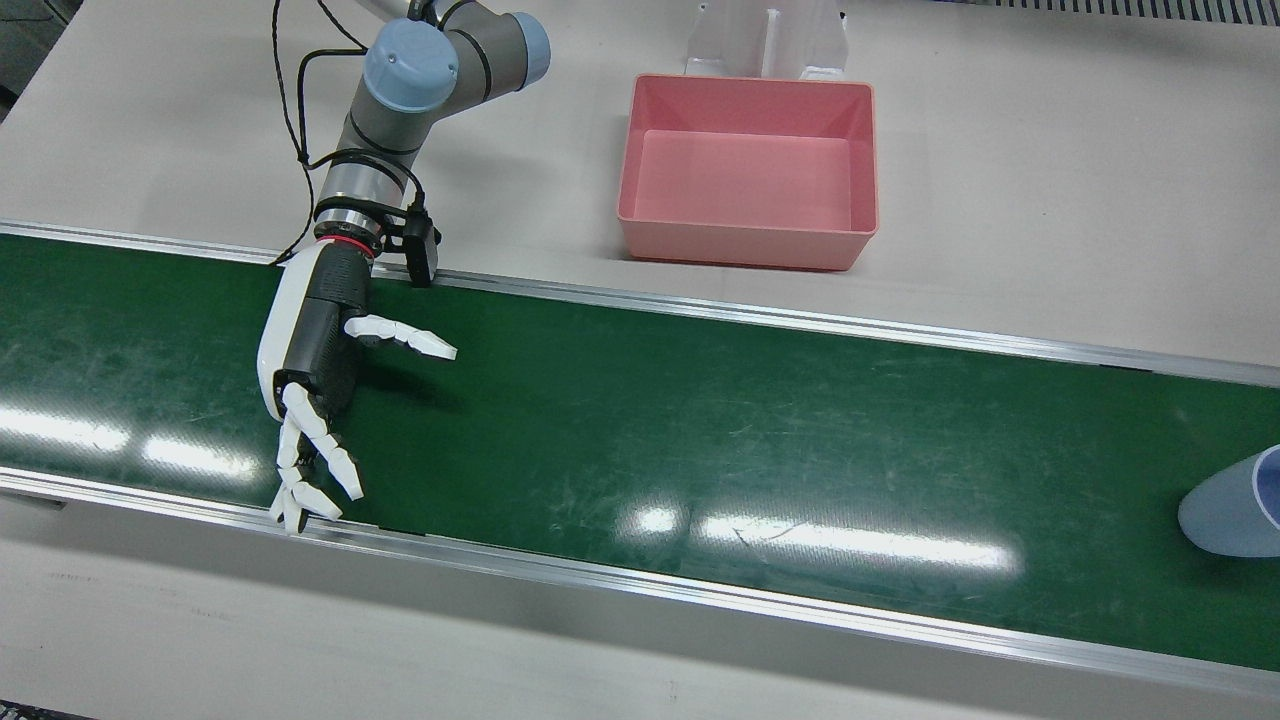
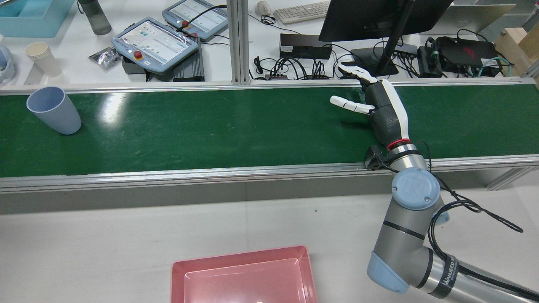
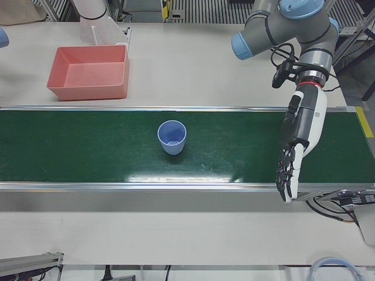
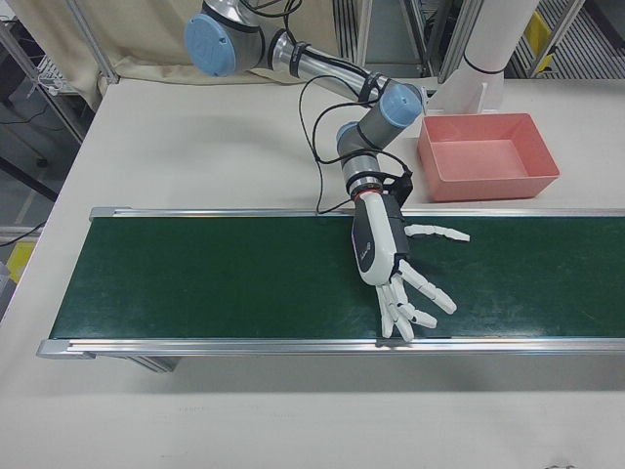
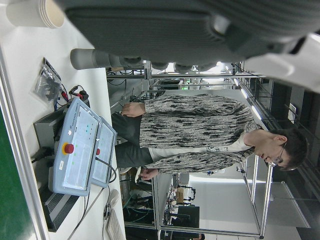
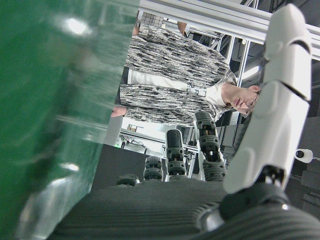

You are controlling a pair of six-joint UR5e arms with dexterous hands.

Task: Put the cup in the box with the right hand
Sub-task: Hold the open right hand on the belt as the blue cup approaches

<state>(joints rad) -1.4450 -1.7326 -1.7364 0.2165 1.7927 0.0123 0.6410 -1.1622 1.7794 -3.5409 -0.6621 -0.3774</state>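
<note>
waiting open-handed, cup far down the belt

the cup (image 2: 54,110) is a plain pale blue-grey tumbler, wider at the mouth than at the base. it stands upright and mouth up on the green belt (image 1: 700,420), with no print on it that can be seen.

readable writing is scarce. a band on the right arm carries white letters (image 2: 448,271) that look like "wanjeed". the blue joint cap (image 2: 416,188) bears an embossed emblem too faint to read surely.

the right hand (image 1: 310,370) hangs over the belt with fingers spread wide and thumb out, and it holds nothing. its fingertips (image 1: 290,510) reach the belt's outer metal rail (image 1: 600,580). the cup lies well apart from it, along the belt on its thumb side, with bare belt between them. the pink box (image 1: 748,245) sits empty on the pale worktop (image 1: 150,130), behind the rail by the hand's wrist, also toward the thumb side.

the left hand (image 3: 299,140) hangs over the belt beyond the cup, fingers loosely extended and empty, well apart from it.
</note>
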